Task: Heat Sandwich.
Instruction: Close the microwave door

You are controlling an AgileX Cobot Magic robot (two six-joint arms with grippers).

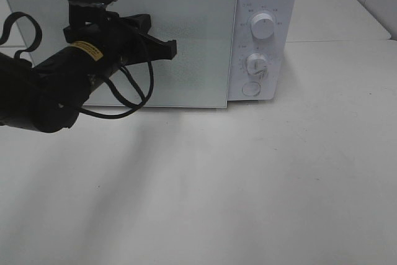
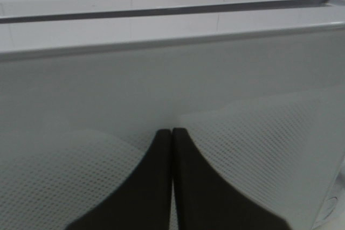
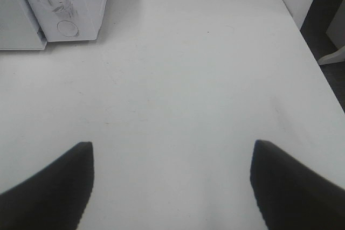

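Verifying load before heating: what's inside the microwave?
Nothing inside shows. The microwave door covers the cavity, its mesh window opaque; the shut left gripper is at it. No sandwich in view.

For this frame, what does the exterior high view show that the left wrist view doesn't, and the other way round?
Only exterior high: the microwave's upper dial, lower dial and whole round button, the table, and the left arm. Only left wrist: a close look at the fingertips, which are pressed together with no gap. Both: the left gripper in front of the meshed microwave door.
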